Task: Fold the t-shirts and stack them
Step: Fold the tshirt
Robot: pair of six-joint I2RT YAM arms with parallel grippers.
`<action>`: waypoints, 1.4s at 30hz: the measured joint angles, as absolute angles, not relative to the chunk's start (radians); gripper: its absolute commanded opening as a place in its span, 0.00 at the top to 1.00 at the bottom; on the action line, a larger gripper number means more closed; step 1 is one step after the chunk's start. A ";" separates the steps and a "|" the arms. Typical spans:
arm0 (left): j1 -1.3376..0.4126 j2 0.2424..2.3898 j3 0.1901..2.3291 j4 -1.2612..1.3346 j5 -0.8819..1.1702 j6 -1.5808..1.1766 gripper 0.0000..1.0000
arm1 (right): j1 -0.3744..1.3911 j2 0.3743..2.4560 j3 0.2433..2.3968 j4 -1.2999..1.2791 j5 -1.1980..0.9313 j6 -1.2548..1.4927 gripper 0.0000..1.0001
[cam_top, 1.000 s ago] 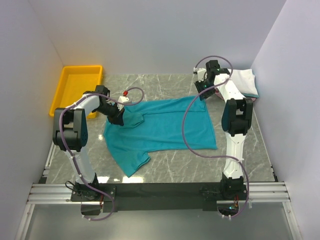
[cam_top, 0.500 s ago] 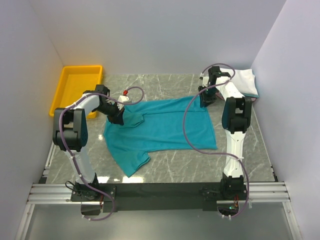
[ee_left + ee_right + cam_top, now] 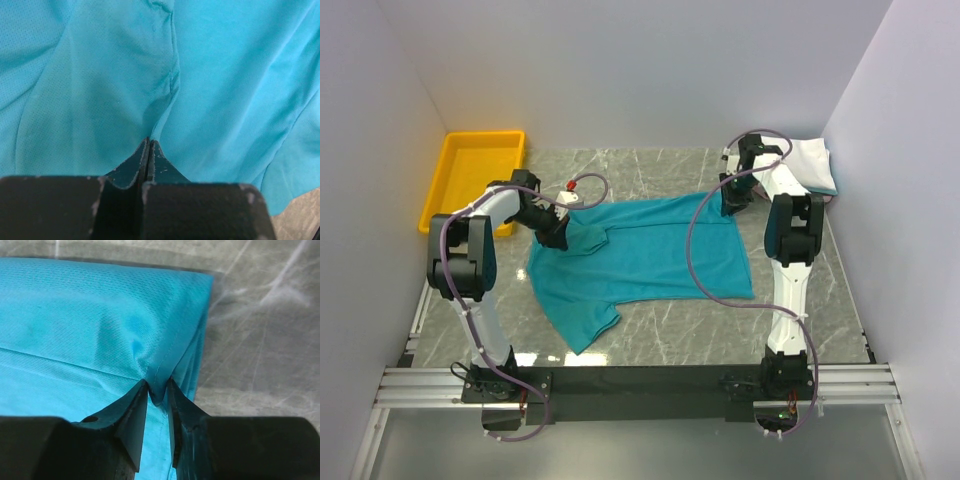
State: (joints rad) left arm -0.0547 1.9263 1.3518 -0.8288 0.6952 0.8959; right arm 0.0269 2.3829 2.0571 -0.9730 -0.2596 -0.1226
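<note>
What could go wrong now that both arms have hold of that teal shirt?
The right fingers pinch only a thin fold at the hem corner of the teal shirt, so it could slip free when lifted. The left fingers are shut on bunched cloth and may drag extra layers, skewing the fold. The purple cable hanging over the shirt might snag it.

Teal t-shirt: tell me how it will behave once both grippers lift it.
The teal t-shirt will probably sag between pinch points: it puckers into soft folds at the left gripper. Likely light, being thin mesh knit bunched at the right gripper. The loose sleeve may drag.
</note>
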 measured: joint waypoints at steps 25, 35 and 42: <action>-0.045 1.925 1.358 -0.851 0.696 0.897 0.99 | -0.012 2.358 2.051 -0.970 -0.308 -0.134 1.00; -0.031 1.878 1.358 -0.877 0.696 0.904 0.99 | -0.029 2.331 2.003 -0.970 -0.297 -0.213 1.00; -0.033 1.879 1.356 -0.880 0.694 0.908 0.99 | -0.022 2.331 2.000 -0.971 -0.276 -0.244 1.00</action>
